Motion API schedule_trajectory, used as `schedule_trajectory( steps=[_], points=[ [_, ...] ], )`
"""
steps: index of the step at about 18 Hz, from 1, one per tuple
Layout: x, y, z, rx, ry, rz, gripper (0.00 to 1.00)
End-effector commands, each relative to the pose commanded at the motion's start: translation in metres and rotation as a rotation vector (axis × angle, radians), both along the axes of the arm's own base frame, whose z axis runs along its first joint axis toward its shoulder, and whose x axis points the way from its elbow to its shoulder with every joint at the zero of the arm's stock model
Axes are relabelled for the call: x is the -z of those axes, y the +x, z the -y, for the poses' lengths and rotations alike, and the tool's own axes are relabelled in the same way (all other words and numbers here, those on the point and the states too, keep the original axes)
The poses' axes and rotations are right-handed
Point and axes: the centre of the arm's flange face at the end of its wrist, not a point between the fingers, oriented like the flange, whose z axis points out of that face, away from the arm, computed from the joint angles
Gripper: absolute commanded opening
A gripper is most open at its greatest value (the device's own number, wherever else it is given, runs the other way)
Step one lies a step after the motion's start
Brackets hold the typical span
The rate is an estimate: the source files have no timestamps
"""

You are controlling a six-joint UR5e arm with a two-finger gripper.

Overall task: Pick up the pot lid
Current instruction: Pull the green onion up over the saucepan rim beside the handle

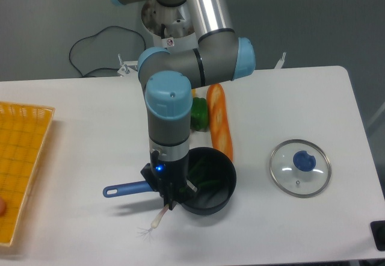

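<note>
Currently, the gripper holds the pale stalk in the air; the table (274, 233) carries everything else in play, the pot lid included. Robot arm (168, 112): reaches down over the pan, its lower end by the near-left part of the rim as viewed. Yellow basket (42, 111): left side of view, well apart from the arm. Black pan (206, 202): open side up; blue handle (127, 189) points left, passing behind the fingers' end of the arm. Pot lid (289, 159): glass, lying on the table to the right of the pan, clearly apart from it, blue knob (304, 160) uppermost. Orange loaf (220, 118): behind the pan. Green pepper (199, 114): beside the loaf. Pale stalk (159, 218): wispy end out over the table, upper end meeting the fingers (170, 205).

Finger state: seen nearly end-on and partly hidden; closed on the stalk.

Progress, judged: pick-up not begun; lid untouched. Left to do: get free of the stalk, rise past the pan rim, cross right, close on the knob, lift.
</note>
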Motion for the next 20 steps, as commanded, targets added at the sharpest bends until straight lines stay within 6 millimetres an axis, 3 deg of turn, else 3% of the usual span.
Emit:
schedule_trajectory(
  steps=[5, 14, 15, 18, 20],
  points=[
    [0.023, -0.011, -0.001, -0.001, -0.030, -0.005, 0.00],
    [0.037, -0.016, -0.003, 0.000, -0.042, 0.004, 0.00],
    [0.037, -0.016, -0.003, 0.000, -0.042, 0.004, 0.02],
    [0.037, -0.015, -0.003, 0.002, -0.041, 0.005, 0.31],
    [0.035, -0.015, -0.004, 0.002, -0.038, 0.002, 0.43]
  ],
)
